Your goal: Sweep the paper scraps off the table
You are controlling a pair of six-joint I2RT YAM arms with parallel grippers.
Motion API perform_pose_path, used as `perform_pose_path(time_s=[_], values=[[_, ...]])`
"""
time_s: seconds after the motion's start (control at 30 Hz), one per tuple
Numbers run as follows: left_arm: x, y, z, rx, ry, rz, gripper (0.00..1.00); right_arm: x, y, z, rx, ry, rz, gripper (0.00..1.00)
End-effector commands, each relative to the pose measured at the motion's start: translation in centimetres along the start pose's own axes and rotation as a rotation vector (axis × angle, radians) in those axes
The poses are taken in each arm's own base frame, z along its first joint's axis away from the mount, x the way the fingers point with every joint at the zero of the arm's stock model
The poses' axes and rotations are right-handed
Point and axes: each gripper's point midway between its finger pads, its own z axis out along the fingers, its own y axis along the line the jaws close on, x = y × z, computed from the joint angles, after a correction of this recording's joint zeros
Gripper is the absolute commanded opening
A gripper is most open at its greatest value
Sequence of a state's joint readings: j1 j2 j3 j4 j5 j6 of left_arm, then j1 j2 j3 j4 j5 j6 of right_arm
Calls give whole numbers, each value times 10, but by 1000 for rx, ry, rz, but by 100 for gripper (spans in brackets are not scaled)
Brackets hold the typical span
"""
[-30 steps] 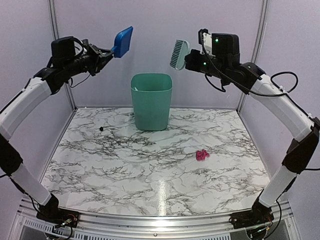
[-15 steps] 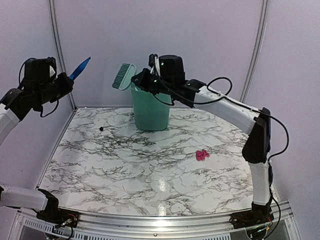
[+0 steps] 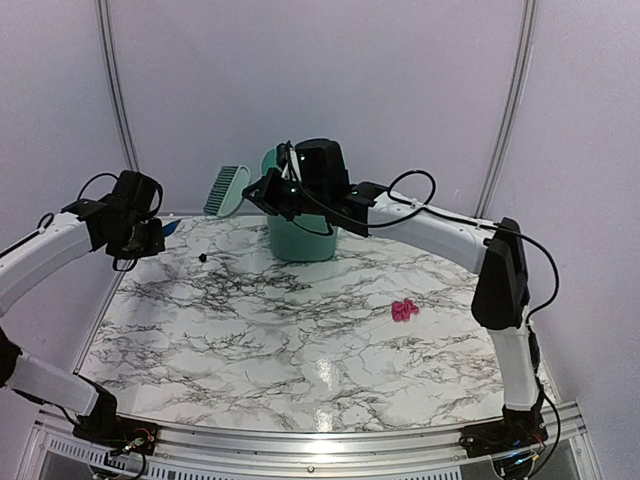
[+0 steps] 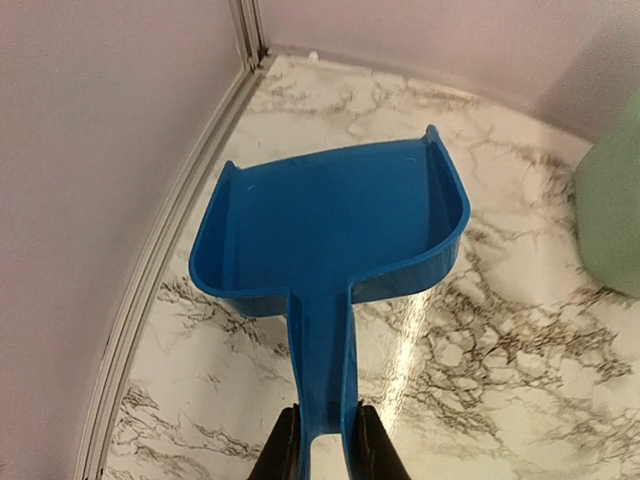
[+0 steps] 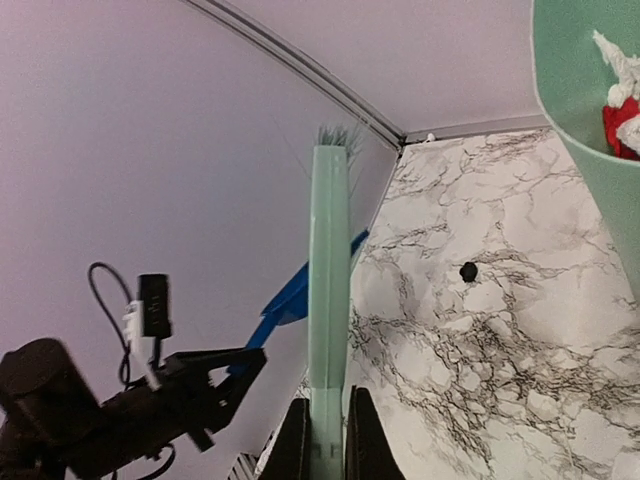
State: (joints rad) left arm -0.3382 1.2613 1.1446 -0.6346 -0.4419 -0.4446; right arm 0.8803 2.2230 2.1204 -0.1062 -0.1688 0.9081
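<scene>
Marble table (image 3: 300,345) beneath you: your left gripper (image 4: 325,447) clamps the blue dustpan (image 4: 340,215), your right gripper (image 5: 327,435) the green brush (image 5: 329,260), a pink scrap (image 3: 404,310) and seemingly a black scrap (image 3: 203,258) well apart

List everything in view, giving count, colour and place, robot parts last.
pink scrap: one, magenta-pink, on the table right of centre
black scrap: one, black, on the table, far left
binned scraps: a few, red and white, inside the bin
bin: one, green, far middle of table
dustpan: one, blue, held over far-left corner
brush: one, pale green, held left of bin
table: one, white marble, grey veins
left gripper: black, gripping dustpan handle
right gripper: black, gripping brush handle
</scene>
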Motion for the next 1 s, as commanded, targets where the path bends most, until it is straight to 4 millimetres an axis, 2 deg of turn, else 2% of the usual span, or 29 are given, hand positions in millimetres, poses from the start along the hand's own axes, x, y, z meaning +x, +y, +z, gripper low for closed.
perform_pose_path(time_s=[0.0,0.23,0.33,0.53,0.63,0.73,0.97], values=[[24,-9,41,-8,139,68,0,-19,52,-48,-75,-31,-153,0],[42,-16,103,5,284,107,0,-7,29,-116,73,-13,-264,0],[41,-30,121,35,314,130,0,-10,26,-150,132,-37,-294,0],[41,-48,147,61,352,144,0,-16,-6,-209,312,-109,-291,0],[44,-57,149,90,374,143,0,-20,-29,-238,419,-130,-261,0],[53,-60,141,100,389,152,0,-25,-54,-268,539,-153,-224,0],[101,-61,113,128,467,200,0,-26,-128,-325,810,-115,-162,0]])
